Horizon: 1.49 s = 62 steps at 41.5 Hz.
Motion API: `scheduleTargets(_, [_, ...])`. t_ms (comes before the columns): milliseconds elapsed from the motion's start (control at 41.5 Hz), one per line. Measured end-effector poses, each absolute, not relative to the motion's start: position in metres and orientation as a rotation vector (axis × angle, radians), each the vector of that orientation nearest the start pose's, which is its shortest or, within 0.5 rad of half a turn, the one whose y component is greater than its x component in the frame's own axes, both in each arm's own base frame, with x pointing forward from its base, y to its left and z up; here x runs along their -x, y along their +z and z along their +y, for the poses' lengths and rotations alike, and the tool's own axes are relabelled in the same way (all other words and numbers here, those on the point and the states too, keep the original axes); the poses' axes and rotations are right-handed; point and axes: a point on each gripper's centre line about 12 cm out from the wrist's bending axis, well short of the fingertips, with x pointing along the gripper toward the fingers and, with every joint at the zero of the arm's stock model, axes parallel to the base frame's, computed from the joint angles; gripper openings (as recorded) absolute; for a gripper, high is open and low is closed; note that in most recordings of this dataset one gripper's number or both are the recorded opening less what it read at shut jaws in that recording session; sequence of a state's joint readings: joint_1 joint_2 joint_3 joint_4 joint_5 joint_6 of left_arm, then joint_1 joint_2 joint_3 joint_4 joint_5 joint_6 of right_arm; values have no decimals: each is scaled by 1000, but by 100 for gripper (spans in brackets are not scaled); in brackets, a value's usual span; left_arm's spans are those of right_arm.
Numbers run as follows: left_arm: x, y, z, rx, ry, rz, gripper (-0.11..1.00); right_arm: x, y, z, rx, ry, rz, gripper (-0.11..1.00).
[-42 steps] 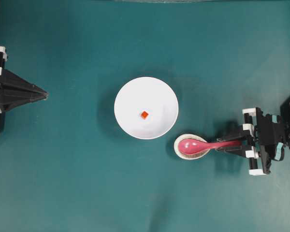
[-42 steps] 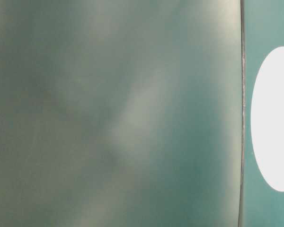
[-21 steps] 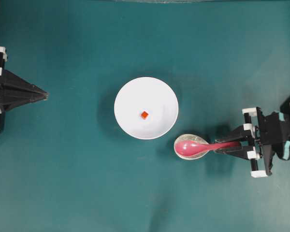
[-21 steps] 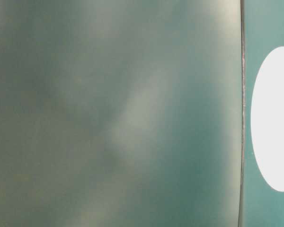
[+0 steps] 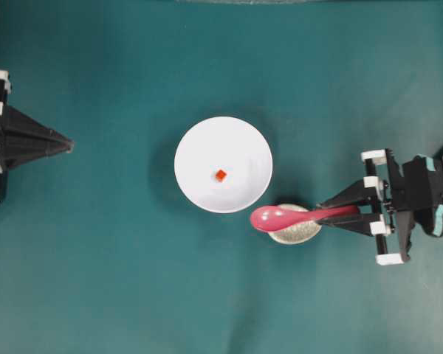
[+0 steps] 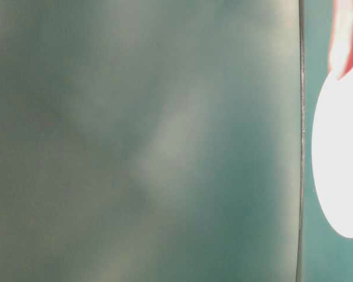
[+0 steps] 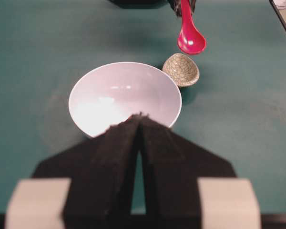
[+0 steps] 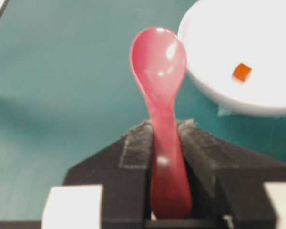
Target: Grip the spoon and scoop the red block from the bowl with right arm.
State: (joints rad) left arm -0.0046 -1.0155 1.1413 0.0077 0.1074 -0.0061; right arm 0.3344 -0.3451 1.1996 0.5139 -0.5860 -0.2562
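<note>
Pink spoon [image 5: 284, 217] is clamped by its handle in my right gripper [image 5: 347, 215], lifted clear over the speckled dish [image 5: 299, 232], scoop just beside the bowl [image 5: 223, 164] rim. Long axis runs roughly level across the overhead view, scoop pointing toward the bowl, hollow up. Block [image 5: 220, 175] sits near the bowl's centre. Risks: glossy handle could twist or slip in the pads when the scoop pushes the block; scoop could clip the rim going in and shove the bowl. Left gripper [image 5: 63, 142] parked, jaws together.
</note>
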Motion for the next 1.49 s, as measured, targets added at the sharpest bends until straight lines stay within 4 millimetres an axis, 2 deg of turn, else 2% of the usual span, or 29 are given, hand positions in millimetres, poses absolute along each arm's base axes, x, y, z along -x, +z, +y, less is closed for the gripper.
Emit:
scheduleTargets(193, [-189,270,-1,-4,-4,239,0,-271,193,40,-72,7,326,21])
scheduleTargets(843, [-194,259,-1,-8,-5,308,0,-303,247,-11,-157,-19,551,16])
scheduleTargets(1084, [-193,257,-1,-15,-6,324,0,-313,245,-27,-197,-27,672,15])
scheduleTargets(1494, [-190,261,-1,-18,-7,307,0,-345,225,-29,-148,46,900,15])
